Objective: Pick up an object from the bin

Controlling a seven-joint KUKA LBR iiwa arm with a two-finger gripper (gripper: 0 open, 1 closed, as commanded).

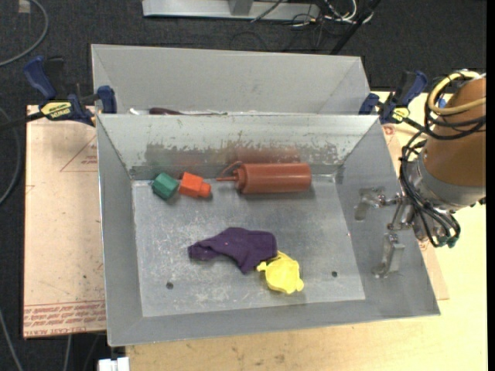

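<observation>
The gripper (389, 234) hangs over the bin's (232, 134) right wall, open or clenched I cannot tell, and should centre squarely above the yellow lump (281, 274) touching the purple rag (232, 247) mid-floor before descending.

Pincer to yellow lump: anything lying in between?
Nothing. In the camera view, only bare grey bin floor separates the pincer from the yellow lump.

Five loose things lie in the grey metal bin (317, 238): one green block (164, 185), one orange block (195, 185), one red-brown cylinder (273, 179), one purple crumpled soft piece (236, 247), and one yellow lump (281, 274).
</observation>
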